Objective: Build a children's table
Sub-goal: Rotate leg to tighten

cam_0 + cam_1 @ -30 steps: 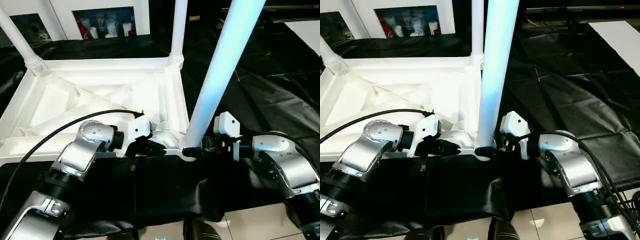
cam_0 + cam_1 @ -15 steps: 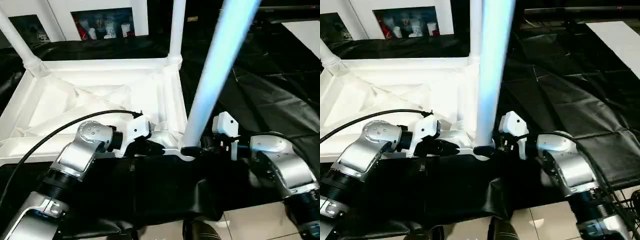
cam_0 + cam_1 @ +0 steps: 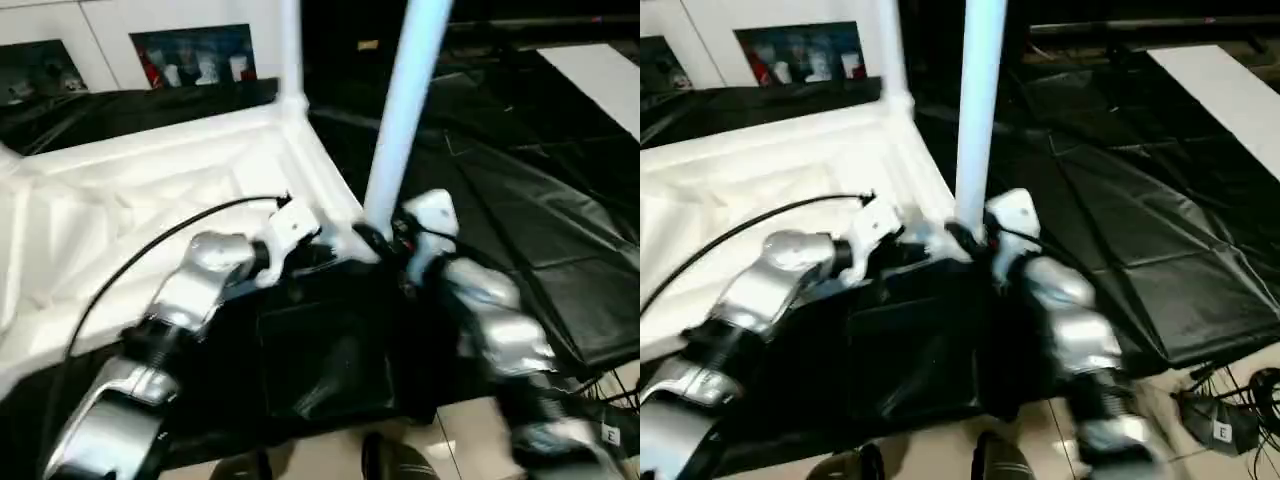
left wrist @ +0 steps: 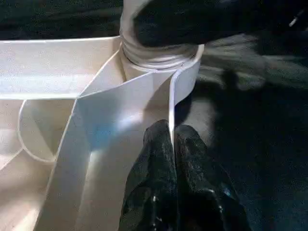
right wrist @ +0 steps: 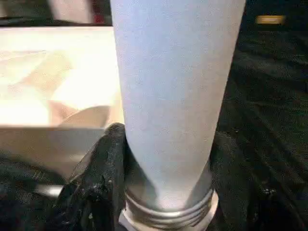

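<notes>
Tabletop (image 3: 130, 200) lying upside down on black sheet (image 3: 560, 230), ribbed underside facing up. Black sheet covering the work table around it.

Leg (image 3: 405, 100) standing upright at the near right corner socket (image 4: 159, 60), threaded foot (image 5: 168, 211) showing just above the socket rim. Another leg (image 3: 291, 50) standing upright in the far right corner socket.

Left gripper (image 4: 173, 144) pinching the thin rim wall of the tabletop just beside the near corner socket; jaws pressed together on that wall, one finger each side, no gap showing apart from the wall itself. Left forearm (image 3: 190, 290) reaching in over the near edge of the tabletop, cable arching above it.

Right gripper (image 5: 166, 159) wrapping the lower end of the upright leg: black fingers (image 5: 96, 173) lying against both sides of the tube just above the thread. Jaws standing roughly half apart, closed onto the leg's width. Right forearm (image 3: 490, 320) coming in from the right, over the black sheet.

White cabinet (image 3: 190, 45) sitting behind the tabletop, coloured items blurred behind its glass. Light floor tiles (image 3: 1200, 400) showing at the near edge of the sheet.
</notes>
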Tool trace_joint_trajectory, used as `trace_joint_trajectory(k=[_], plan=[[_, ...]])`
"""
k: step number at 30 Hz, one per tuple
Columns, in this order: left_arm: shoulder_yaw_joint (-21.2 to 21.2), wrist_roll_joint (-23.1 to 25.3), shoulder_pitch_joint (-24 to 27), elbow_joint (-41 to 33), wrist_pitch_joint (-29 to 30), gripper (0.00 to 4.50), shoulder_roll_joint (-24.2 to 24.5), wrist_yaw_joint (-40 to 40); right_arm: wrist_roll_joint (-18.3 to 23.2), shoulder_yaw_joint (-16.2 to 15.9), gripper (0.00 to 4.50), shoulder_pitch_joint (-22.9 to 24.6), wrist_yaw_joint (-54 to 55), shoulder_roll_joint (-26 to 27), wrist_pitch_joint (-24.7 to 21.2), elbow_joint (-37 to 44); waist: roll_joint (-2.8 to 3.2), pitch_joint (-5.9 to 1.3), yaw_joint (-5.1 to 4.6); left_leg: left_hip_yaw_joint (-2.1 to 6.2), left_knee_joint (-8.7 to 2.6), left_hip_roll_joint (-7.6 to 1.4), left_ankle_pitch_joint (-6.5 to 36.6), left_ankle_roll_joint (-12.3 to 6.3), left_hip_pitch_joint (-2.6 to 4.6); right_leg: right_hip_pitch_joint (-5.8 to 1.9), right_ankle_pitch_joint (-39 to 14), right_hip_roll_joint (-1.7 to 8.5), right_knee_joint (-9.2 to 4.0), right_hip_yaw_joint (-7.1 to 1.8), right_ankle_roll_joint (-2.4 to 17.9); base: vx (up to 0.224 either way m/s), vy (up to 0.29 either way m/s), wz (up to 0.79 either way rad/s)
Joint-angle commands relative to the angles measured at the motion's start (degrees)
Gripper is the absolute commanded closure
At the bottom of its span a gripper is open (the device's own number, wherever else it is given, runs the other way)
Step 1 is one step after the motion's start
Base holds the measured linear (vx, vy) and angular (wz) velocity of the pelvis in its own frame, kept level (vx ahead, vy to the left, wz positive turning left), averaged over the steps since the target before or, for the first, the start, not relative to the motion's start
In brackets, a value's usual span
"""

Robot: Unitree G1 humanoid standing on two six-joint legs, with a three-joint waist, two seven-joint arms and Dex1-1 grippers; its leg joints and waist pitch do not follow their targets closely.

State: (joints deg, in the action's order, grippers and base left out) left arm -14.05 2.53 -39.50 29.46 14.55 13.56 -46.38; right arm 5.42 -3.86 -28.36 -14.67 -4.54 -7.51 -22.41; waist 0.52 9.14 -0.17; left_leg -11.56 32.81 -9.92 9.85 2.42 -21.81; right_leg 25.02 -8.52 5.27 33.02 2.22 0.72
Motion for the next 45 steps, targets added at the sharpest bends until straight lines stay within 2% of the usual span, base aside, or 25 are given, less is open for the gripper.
trace_joint_trajectory(k=[1,5,9,10,12,15,17,18,20,21,23,24,26,27,28,29,30,31,34,36,39,42,45], plan=[[-0.68,0.60,0.52,2.94,0.26,4.50,-1.60,2.07,-2.30,1.19,2.06,0.96,7.68,2.16,-1.80,-5.99,-0.41,-3.84,0.22,1.44,-4.39,-2.29,16.81,-1.32,1.07,-2.15,-26.51,2.71,-4.85,-2.03,9.33,0.000,0.000,0.00],[-1.09,1.14,-0.12,4.24,-0.61,4.50,-2.51,2.23,-3.19,1.31,2.06,-0.69,11.29,4.87,0.17,-8.68,-0.44,-3.90,0.23,1.50,-4.59,-2.25,17.91,-1.37,0.97,-2.20,-25.37,2.61,-4.74,-2.01,8.84,0.000,0.000,0.00],[-1.58,1.08,-0.10,4.19,-0.67,4.50,-1.93,0.74,-0.52,2.44,2.06,-1.34,8.62,5.89,1.85,-8.47,-0.33,-3.87,0.11,1.62,-4.73,-2.32,19.28,-1.61,0.90,-2.29,-25.70,2.69,-4.79,-2.00,8.51,0.000,0.000,0.00],[-1.62,1.12,-0.20,4.42,-0.84,4.50,-1.89,0.82,-0.73,2.40,1.72,-1.46,8.68,5.94,2.22,-8.55,-0.34,-3.89,0.03,1.59,-4.74,-2.35,19.44,-1.56,0.89,-2.20,-25.47,2.66,-4.82,-2.00,8.62,0.000,0.000,0.00],[-1.77,0.93,-0.08,4.42,-1.03,4.50,-1.42,0.00,-0.45,3.05,1.61,-1.50,8.68,5.78,3.06,-7.78,-0.07,-4.00,0.07,1.56,-4.71,-2.37,19.43,-1.49,0.97,-2.22,-24.83,2.68,-4.76,-2.05,9.03,0.000,0.000,0.00],[-1.86,0.77,0.17,4.13,-1.31,4.50,-0.83,-1.44,-0.77,3.23,1.28,-1.57,8.71,4.57,3.62,-5.93,-0.21,-4.33,0.33,1.23,-4.49,-2.37,16.81,-2.03,1.02,-2.35,-20.20,2.54,-4.36,-2.20,10.57,0.000,0.000,0.00],[-2.01,0.56,0.69,3.01,-1.19,4.50,0.03,-2.96,-1.19,2.98,1.15,-1.08,7.02,1.92,2.69,-1.97,-0.34,-4.60,0.70,1.08,-4.28,-2.36,13.55,-2.90,0.80,-2.90,-15.75,2.48,-3.85,-2.17,11.78,0.000,0.000,0.00],[-2.05,0.52,0.76,2.84,-1.10,4.50,0.17,-3.21,-1.15,3.00,1.15,-1.01,6.68,1.56,2.48,-1.40,-0.27,-4.71,0.81,0.96,-4.14,-2.34,12.70,-3.33,0.89,-2.87,-14.47,2.46,-3.72,-2.19,12.13,0.000,0.000,0.00],[-2.07,0.78,0.96,2.63,-1.21,4.50,0.61,-3.27,-1.40,3.09,0.84,-0.66,5.41,-0.11,1.02,0.87,-0.43,-4.87,0.94,0.78,-3.90,-2.31,10.13,-4.71,0.84,-3.01,-10.94,2.33,-3.31,-2.23,13.21,0.000,0.000,0.00],[-2.15,0.77,1.25,2.27,-1.57,4.50,1.31,-4.18,-0.07,2.93,0.84,0.24,1.32,-2.18,-0.65,4.33,-0.50,-5.06,0.97,0.78,-3.76,-2.31,7.97,-5.54,0.54,-3.31,-8.57,2.44,-2.98,-2.20,13.97,0.000,0.000,0.00],[-2.30,0.48,1.83,1.17,-1.94,4.50,2.45,-5.81,2.03,1.83,0.84,2.10,-5.93,-6.02,-3.15,9.17,-0.57,-5.01,1.43,0.79,-3.66,-2.44,7.04,-6.84,0.66,-3.51,-6.60,2.28,-2.73,-2.13,14.24,0.000,0.000,0.00],[-2.37,0.18,2.22,0.38,-2.25,4.50,3.05,-6.86,3.20,1.14,0.84,3.21,-9.67,-8.11,-4.43,11.41,-0.54,-5.03,1.58,0.89,-3.63,-2.54,6.61,-7.50,0.47,-3.75,-5.83,2.39,-2.51,-2.09,14.42,0.000,0.000,0.00],[-2.89,-1.91,4.00,-3.22,-3.94,4.50,5.62,-12.90,6.93,-1.15,0.84,7.01,-22.10,-15.43,-5.29,17.54,-0.61,-5.10,1.95,0.89,-3.48,-2.68,6.09,-8.13,0.56,-3.84,-4.76,2.42,-2.37,-2.13,14.80,0.000,0.000,0.00],[-3.08,-2.62,4.48,-4.12,-4.71,4.50,6.23,-14.81,8.05,-1.50,0.84,7.80,-24.74,-16.82,-5.41,18.67,-0.71,-5.04,2.18,0.95,-3.44,-2.72,6.09,-8.69,0.46,-4.09,-4.15,2.52,-2.24,-2.19,14.91,0.000,0.000,0.00],[-3.14,-3.22,4.89,-5.06,-3.96,4.50,6.78,-16.12,9.29,-1.87,0.84,8.44,-27.16,-18.14,-5.61,19.54,-0.61,-5.08,2.06,0.90,-3.39,-2.74,6.13,-9.18,0.42,-3.93,-3.90,2.59,-2.24,-2.19,15.45,0.000,0.000,0.00],[-3.50,-3.91,5.59,-6.45,-4.55,4.50,7.92,-18.49,10.75,-2.78,0.84,9.44,-31.17,-20.41,-5.82,20.59,-0.78,-5.06,1.89,0.83,-3.35,-2.66,6.80,-9.23,0.49,-3.84,-5.19,2.60,-2.40,-2.10,15.97,0.000,0.000,0.00],[-3.63,-4.19,5.85,-6.92,-4.95,4.50,8.28,-19.34,11.09,-3.10,0.84,9.71,-32.38,-21.12,-5.90,20.84,-0.79,-5.06,1.99,0.92,-3.36,-2.76,7.05,-9.14,0.45,-3.95,-5.92,2.69,-2.44,-2.10,16.02,0.000,0.000,0.00],[-3.81,-4.99,6.44,-8.06,-5.49,4.50,8.99,-21.20,11.56,-3.73,0.84,10.20,-34.65,-22.41,-5.77,21.24,-0.67,-4.84,2.01,0.84,-3.47,-2.85,7.78,-8.84,0.58,-3.69,-7.81,2.72,-2.67,-2.14,16.02,0.000,0.000,0.00],[-4.26,-5.64,7.23,-10.06,-4.79,4.50,10.34,-23.32,11.87,-4.90,0.84,10.05,-37.84,-23.62,-6.48,21.44,-0.68,-4.76,2.02,0.83,-3.60,-2.98,9.56,-7.41,0.85,-3.29,-11.83,2.70,-2.94,-2.17,15.51,0.000,0.000,0.00],[-4.41,-5.94,7.46,-10.95,-4.15,4.50,10.95,-23.83,10.82,-6.79,0.84,9.63,-40.45,-24.64,-7.31,21.48,-0.74,-4.65,2.03,0.90,-3.72,-3.08,9.79,-6.88,0.80,-3.28,-12.79,2.71,-2.98,-2.19,15.14,0.000,0.000,0.00],[-4.32,-6.37,7.63,-11.44,-3.85,4.50,11.13,-24.23,9.01,-8.50,0.84,9.00,-41.27,-25.24,-6.95,20.33,-0.88,-4.83,2.01,0.86,-3.60,-3.02,8.76,-6.54,0.84,-3.31,-11.65,2.65,-2.77,-2.24,15.07,0.000,0.000,0.00],[-4.25,-6.48,7.80,-11.53,-3.98,4.50,11.21,-24.51,5.07,-10.39,0.84,7.83,-40.65,-25.44,-3.82,17.29,-0.85,-4.96,2.01,0.82,-3.41,-2.87,7.43,-6.74,0.77,-3.34,-10.04,2.70,-2.55,-2.22,15.26,0.000,0.000,0.00],[-4.05,-6.44,7.81,-11.42,-3.96,4.50,11.07,-24.62,5.46,-9.33,0.84,6.38,-38.89,-23.57,-2.65,14.68,-0.86,-5.22,2.03,0.73,-3.17,-2.74,6.32,-7.26,0.72,-3.54,-7.95,2.75,-2.31,-2.25,16.06,0.000,0.000,0.00]])
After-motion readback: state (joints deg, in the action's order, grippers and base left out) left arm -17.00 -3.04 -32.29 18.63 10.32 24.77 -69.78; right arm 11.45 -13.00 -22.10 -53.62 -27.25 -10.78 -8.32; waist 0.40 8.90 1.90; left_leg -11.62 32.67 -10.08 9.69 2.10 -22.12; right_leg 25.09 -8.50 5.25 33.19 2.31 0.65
